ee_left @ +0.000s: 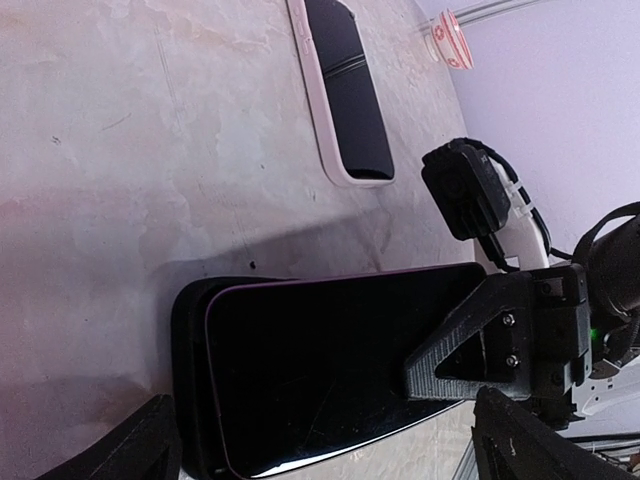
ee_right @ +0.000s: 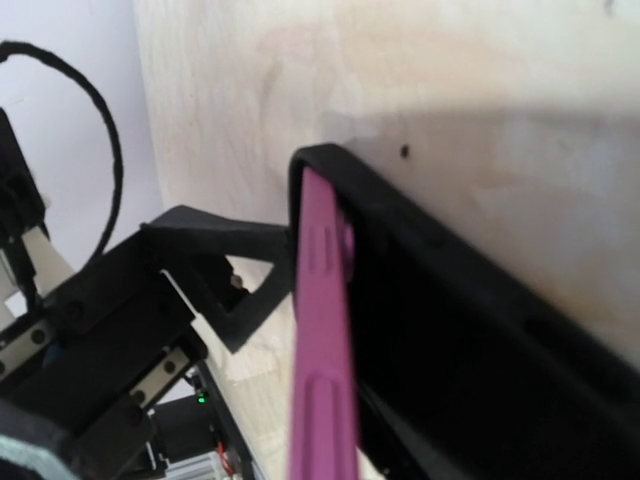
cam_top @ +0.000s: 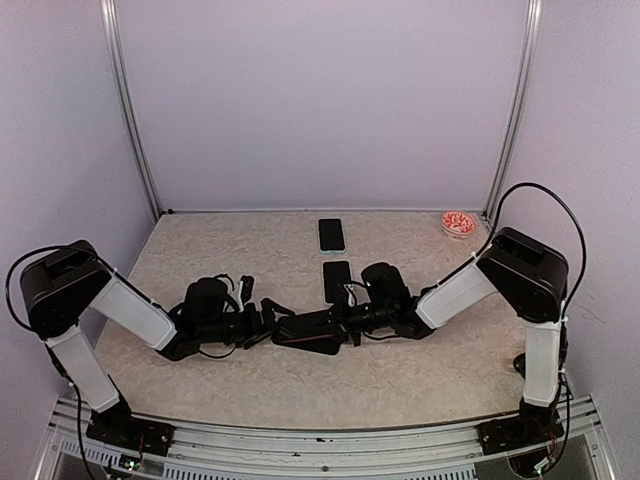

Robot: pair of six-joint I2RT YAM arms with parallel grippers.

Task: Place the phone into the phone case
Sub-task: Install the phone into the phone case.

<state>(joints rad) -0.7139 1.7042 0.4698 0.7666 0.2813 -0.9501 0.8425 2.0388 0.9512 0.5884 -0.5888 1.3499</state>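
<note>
A dark-screened phone [ee_left: 330,370] with a purple edge [ee_right: 322,330] lies partly in a black phone case [ee_left: 185,330]. Its far end sits in the case's corner, while the near end stands away from the case [ee_right: 460,310]. My right gripper [cam_top: 345,318] is shut on the phone's near end, and one of its black triangular fingers [ee_left: 470,345] lies over the screen. My left gripper [cam_top: 268,315] is open at the other end, with its fingertips [ee_left: 150,445] wide apart on either side of phone and case, touching neither.
Two other phones lie flat behind the grippers, one with a white rim [cam_top: 331,235] and a dark one [cam_top: 337,278]. A small red-patterned dish [cam_top: 458,222] stands at the back right corner. Walls enclose the table on three sides.
</note>
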